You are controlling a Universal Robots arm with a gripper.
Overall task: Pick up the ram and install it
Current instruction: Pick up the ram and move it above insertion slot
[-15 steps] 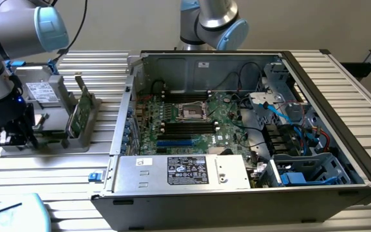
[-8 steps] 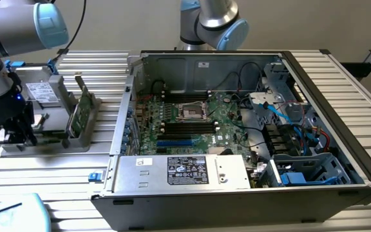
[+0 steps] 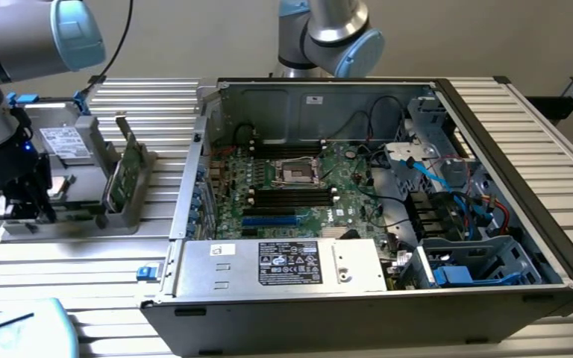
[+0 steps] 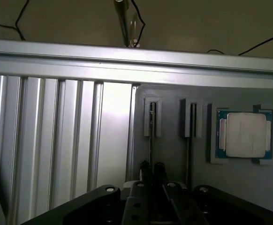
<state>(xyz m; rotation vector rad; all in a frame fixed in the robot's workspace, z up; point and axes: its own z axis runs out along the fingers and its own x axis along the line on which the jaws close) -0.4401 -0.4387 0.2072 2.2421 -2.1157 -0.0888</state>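
Quick look at the setup rn: the gripper (image 4: 152,169) is down over the grey holder (image 4: 174,159), which sits on the slatted alu table (image 4: 56,140) to the exterior view's left of the open PC case (image 3: 297,97). From the wrist cam, the ram (image 4: 151,140) stands on edge in one of the holder's narrow slots, so you see it as a thin dark line. The two fingertips (image 4: 146,168) sit tight on either side of it. Imo the jaws are pinched in and grasping the ram, with no gap visible btwn pads and board.

The next slot over has a second thin stick (image 4: 189,140), also edge-on. Just past that, the square silver CPU (image 4: 243,135) lies flat in its own recess.

In the exterior view the arm's wrist hangs straight down over the holder's far-left end, gripper (image 3: 18,212) low against it. A green expansion card (image 3: 120,175) stands upright in the same holder, closer to the case and apart from the gripper. Inside the case the mobo (image 3: 297,186) lies flat (black mem slots near the CPU socket), w/ the PSU (image 3: 286,265) along the near wall.
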